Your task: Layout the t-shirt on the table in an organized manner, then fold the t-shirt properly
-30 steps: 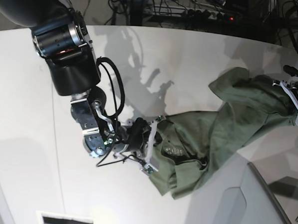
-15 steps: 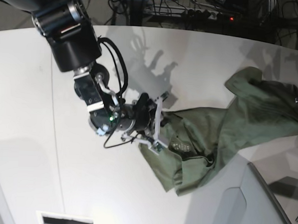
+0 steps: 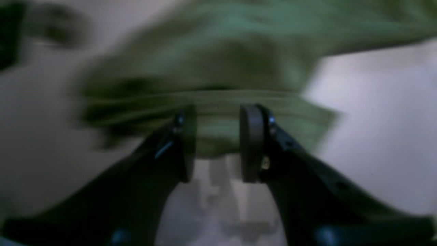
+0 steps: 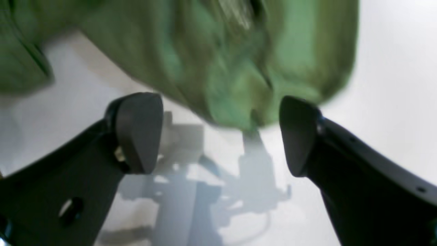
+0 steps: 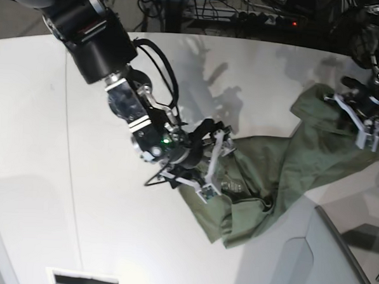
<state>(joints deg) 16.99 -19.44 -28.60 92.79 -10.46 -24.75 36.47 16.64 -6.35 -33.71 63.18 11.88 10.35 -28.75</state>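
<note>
The olive-green t-shirt lies crumpled across the right half of the white table. My right gripper hovers at the shirt's left end, near the collar with its pale label. In the right wrist view it is wide open and empty, with a bunched fold of the shirt just beyond the fingertips. My left gripper is at the shirt's far right edge. In the blurred left wrist view it has its jaws a narrow gap apart, with the shirt's hem showing between the pads.
A grey-white panel sits at the near right corner beside the shirt. The table's curved far edge has cables and stands behind it. A small white box is at the near edge. A thin seam runs across the left side.
The right arm has moved right along the table with its gripper, but the shirt's left end lies about where it was. The left gripper went off the right edge and is back over the shirt.
</note>
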